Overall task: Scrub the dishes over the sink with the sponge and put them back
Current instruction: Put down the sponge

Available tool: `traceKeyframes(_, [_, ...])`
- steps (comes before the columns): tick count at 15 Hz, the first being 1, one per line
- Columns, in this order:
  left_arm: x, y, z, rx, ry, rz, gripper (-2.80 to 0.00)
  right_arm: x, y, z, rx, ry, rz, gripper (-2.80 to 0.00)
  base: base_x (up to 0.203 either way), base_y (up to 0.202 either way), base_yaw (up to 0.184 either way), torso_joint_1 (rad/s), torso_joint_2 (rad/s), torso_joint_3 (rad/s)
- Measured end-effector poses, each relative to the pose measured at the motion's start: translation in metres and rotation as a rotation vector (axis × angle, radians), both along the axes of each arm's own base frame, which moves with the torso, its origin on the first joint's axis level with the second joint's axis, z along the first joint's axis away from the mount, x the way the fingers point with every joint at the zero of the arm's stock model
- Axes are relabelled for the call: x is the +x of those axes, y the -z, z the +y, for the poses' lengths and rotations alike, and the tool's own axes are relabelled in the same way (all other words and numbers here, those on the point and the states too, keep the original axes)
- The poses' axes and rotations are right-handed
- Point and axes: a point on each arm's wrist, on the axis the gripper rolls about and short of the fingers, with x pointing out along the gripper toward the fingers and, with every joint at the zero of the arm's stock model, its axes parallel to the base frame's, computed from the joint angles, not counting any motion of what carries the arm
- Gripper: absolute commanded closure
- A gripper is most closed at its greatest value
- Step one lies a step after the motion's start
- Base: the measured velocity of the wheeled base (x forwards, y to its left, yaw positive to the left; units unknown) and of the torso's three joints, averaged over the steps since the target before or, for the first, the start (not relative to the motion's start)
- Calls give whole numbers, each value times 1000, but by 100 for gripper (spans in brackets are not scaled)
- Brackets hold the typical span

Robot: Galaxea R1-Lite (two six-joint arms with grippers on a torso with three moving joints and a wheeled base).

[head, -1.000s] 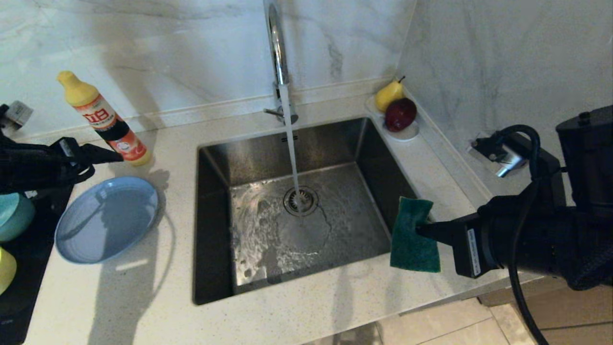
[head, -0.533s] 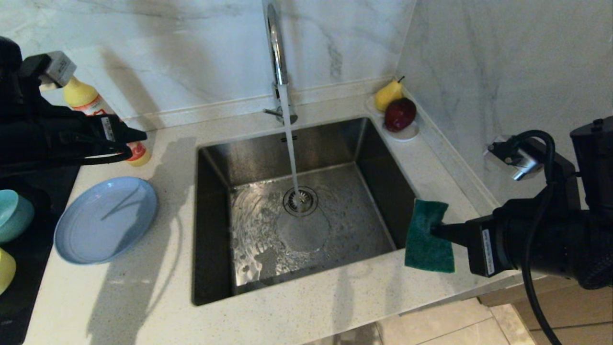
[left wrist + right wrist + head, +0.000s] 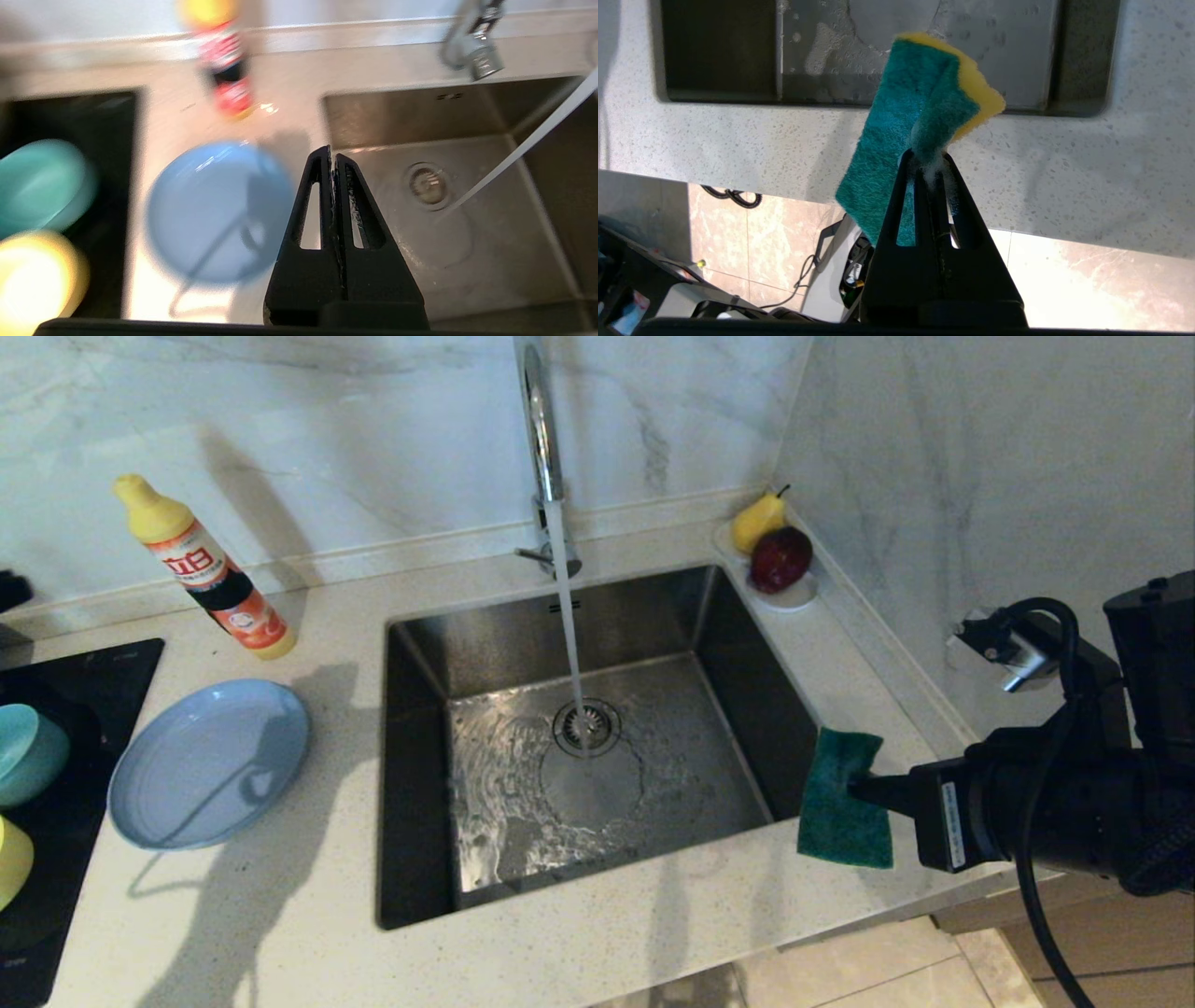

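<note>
Head view: right arm reaches in level from the right, its black right claw hanging over the speckled white stone desk at the near right corner of the square stainless steel sink.
Right claw: clamped on one edge of the soft rectangular sponge, yellow on one face and dark green on the other; the sponge hangs flat, green face toward the camera.
Right wrist view: foam sits where the fingers pinch the sponge.
Left arm: out of the head view.
Left claw: fingers pressed together, holding nothing, high up, left of the plate.
Dishes: wide shallow grey-blue plate on the desk left of the sink; small teal-blue bowl and small yellow bowl on the black hob.
Tap: tall chrome gooseneck tap runs water onto the round drain strainer.
</note>
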Motion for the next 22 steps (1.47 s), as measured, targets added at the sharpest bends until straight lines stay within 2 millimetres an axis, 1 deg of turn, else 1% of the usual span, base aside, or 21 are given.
traceKeyframes(2, [-42,30,6,-2,-72,-7,0,0,1,1,-2,3,3,0,0,0,0,0,0,0])
traceKeyframes(4, [-73,66,10,-2,-152,12,0,0,2,1,-6,1,8,0,0,0,0,0,0,0])
traceKeyframes(6, [-91,104,11,0,-187,43,0,0,4,1,-13,2,15,0,0,0,0,0,0,0])
traceKeyframes(10, [-114,174,12,-2,-204,73,0,-1,11,1,-27,1,32,0,0,0,0,0,0,0])
traceKeyframes(12, [-123,201,11,1,-161,50,0,-2,14,1,-35,-2,37,0,0,0,0,0,0,0])
traceKeyframes(15, [-127,227,8,44,-34,30,0,-2,14,0,-37,-1,36,0,0,0,0,0,0,0])
traceKeyframes(17, [-126,238,6,109,69,35,0,-2,15,0,-44,2,36,0,0,0,0,0,0,0])
traceKeyframes(19, [-126,242,5,111,109,32,0,-1,15,-1,-56,19,33,0,0,0,0,0,0,0])
traceKeyframes(22, [-126,243,5,111,111,27,0,4,19,-4,-96,68,18,0,0,0,0,0,0,0])
